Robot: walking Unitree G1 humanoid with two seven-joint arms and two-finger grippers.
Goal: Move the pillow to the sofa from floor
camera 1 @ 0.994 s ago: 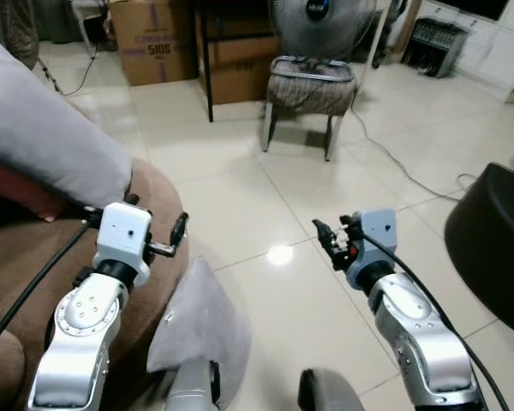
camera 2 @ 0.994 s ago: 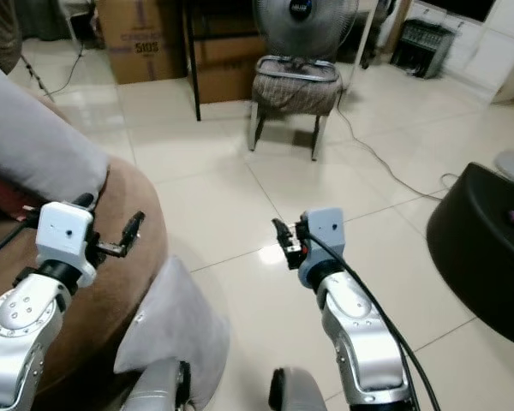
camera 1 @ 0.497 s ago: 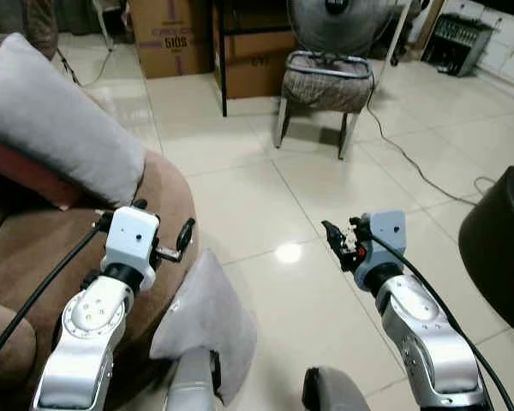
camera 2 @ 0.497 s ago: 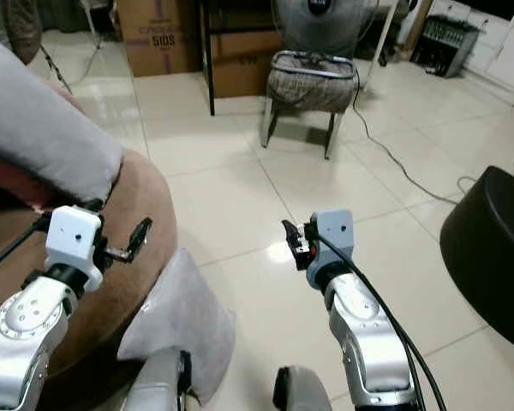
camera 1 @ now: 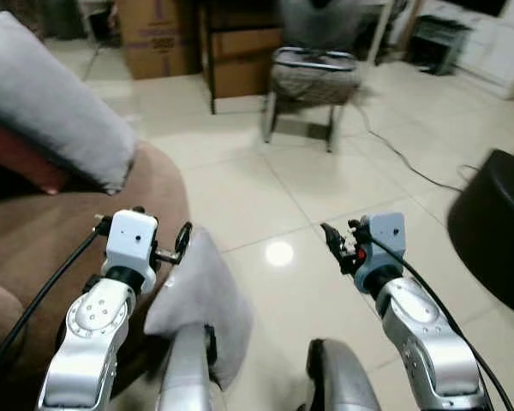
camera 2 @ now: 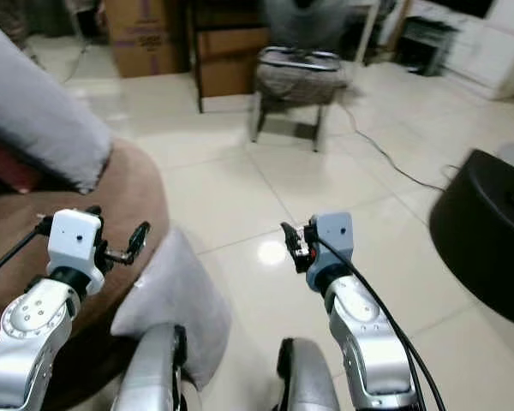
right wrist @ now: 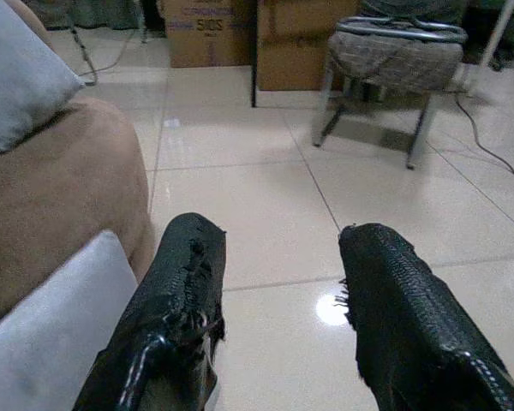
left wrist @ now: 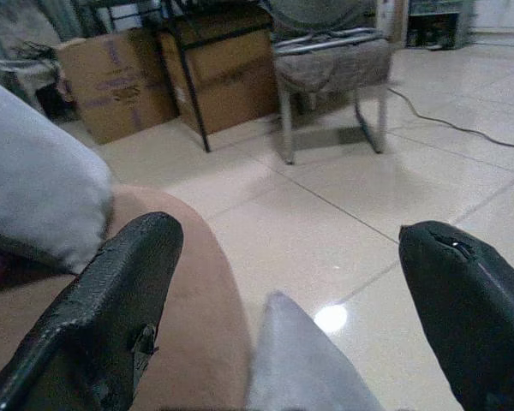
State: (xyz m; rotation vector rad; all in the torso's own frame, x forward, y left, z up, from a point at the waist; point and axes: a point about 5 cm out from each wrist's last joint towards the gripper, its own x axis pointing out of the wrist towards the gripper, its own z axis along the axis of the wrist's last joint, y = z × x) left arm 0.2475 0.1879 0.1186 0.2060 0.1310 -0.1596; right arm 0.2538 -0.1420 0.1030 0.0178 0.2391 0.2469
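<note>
A grey pillow (camera 1: 197, 295) stands on edge on the pale tiled floor (camera 1: 265, 193), leaning against the rounded arm of a brown sofa (camera 1: 60, 240) at the robot's near left. A second grey cushion (camera 1: 56, 103) already rests on the sofa, farther back. The left gripper (camera 1: 178, 246) is still well above the pillow's top corner, fingers spread wide and holding nothing. The right gripper (camera 1: 332, 246) hangs over bare floor to the right, its fingers also parted and empty. The pillow looks soft, light and floppy, so it will likely sag and fold when lifted; pinching the fabric deep at the upper corner or top edge seems the surest hold. A chair (camera 1: 313, 81) and cardboard boxes (camera 1: 158, 38) stand far across the room.
</note>
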